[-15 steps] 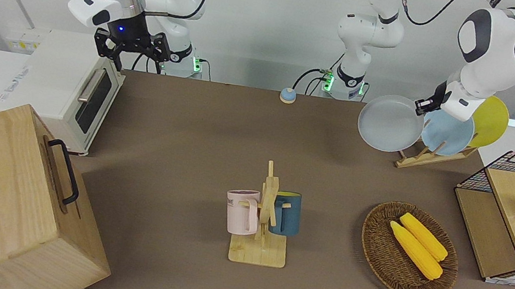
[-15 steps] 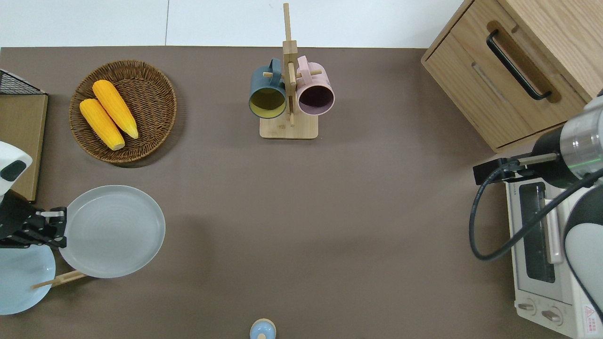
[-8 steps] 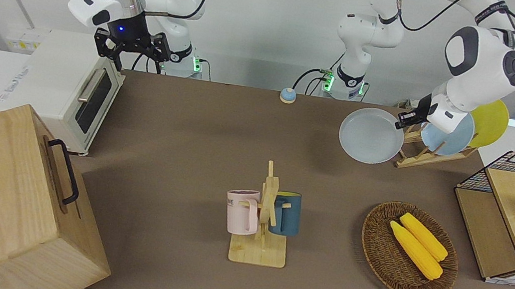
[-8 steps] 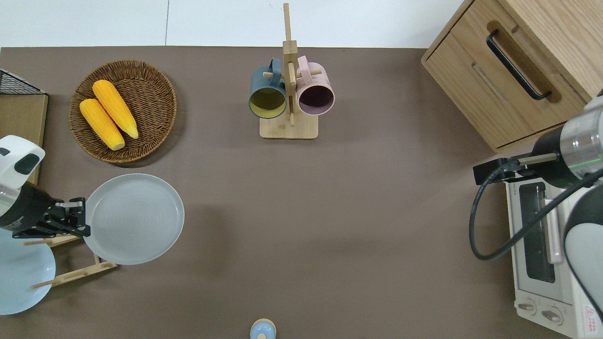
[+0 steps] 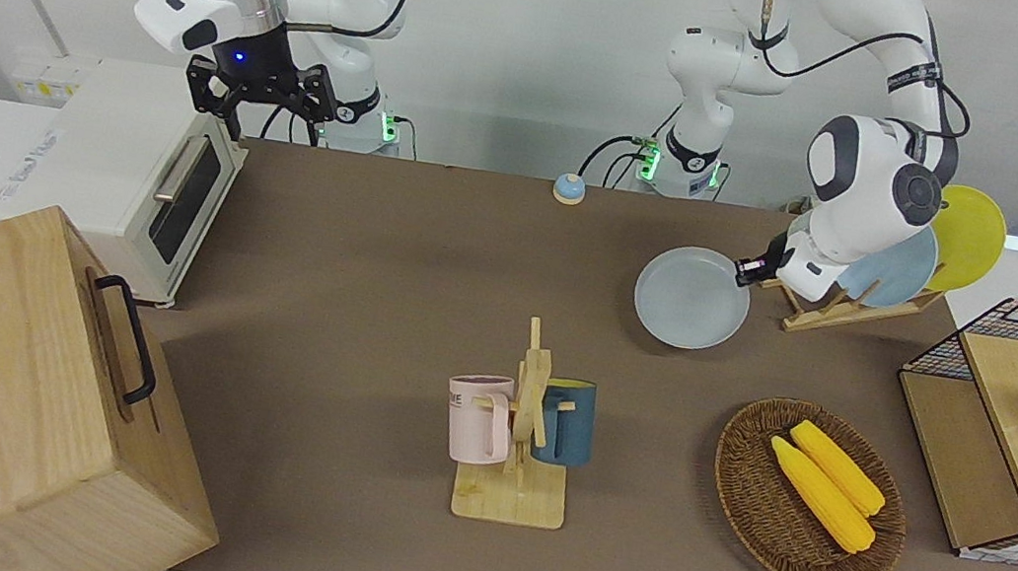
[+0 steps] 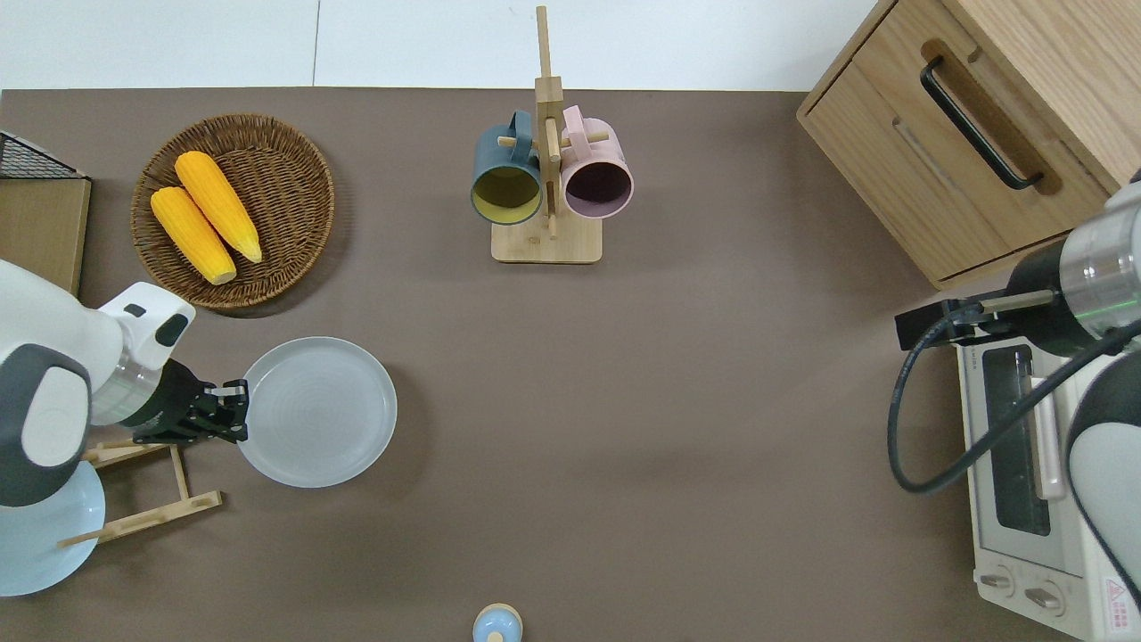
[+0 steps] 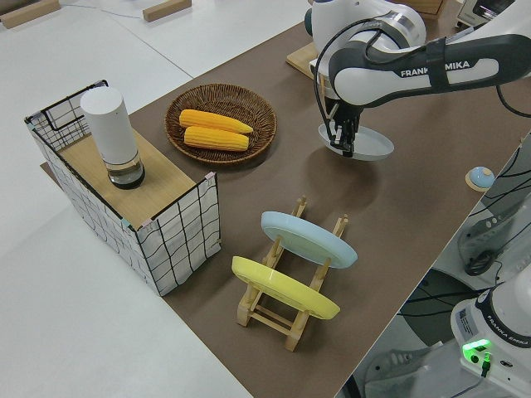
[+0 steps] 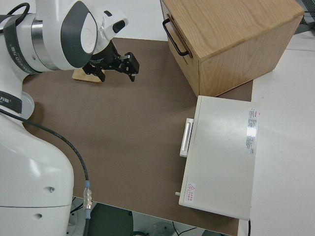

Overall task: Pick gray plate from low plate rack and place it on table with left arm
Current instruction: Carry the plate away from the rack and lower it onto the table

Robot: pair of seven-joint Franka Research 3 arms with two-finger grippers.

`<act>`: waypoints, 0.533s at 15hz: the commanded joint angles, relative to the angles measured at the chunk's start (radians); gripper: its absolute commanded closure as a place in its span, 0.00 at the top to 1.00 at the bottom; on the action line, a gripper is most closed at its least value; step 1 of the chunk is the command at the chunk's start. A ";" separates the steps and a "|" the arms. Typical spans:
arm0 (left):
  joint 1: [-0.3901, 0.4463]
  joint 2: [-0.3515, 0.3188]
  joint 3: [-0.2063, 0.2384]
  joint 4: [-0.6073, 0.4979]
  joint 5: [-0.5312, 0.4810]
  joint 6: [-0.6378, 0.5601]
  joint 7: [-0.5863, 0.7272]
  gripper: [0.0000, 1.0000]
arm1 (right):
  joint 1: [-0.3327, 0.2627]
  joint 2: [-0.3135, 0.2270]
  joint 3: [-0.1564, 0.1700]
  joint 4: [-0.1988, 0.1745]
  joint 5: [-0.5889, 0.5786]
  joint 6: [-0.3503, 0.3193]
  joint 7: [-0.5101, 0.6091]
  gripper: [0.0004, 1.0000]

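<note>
My left gripper (image 6: 239,412) is shut on the rim of the gray plate (image 6: 316,412), on the side toward the low plate rack (image 6: 151,513). The plate lies nearly flat, low over the table (image 6: 677,401), between the rack and the table's middle. I cannot tell whether it touches the tabletop. The plate also shows in the front view (image 5: 692,297) and in the left side view (image 7: 369,143). The rack (image 7: 286,311) still holds a light blue plate (image 7: 307,239) and a yellow plate (image 7: 282,288). My right arm is parked, its gripper (image 5: 261,103) open.
A wicker basket (image 6: 290,192) with two corn cobs lies farther from the robots than the plate. A wooden mug stand (image 6: 545,241) holds a blue and a pink mug. A wire-sided shelf (image 5: 1012,426), a toaster oven (image 5: 173,198), a wooden cabinet (image 5: 6,394) and a small bell (image 5: 568,188) stand around.
My left gripper has carried the gray plate off the rack toward the table's middle, lowering it and tipping it nearly flat. The right arm has not moved.
</note>
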 commanded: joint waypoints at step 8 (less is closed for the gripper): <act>-0.013 0.051 -0.068 -0.053 0.000 0.065 -0.083 0.58 | -0.019 -0.003 0.017 0.009 -0.001 -0.014 0.012 0.98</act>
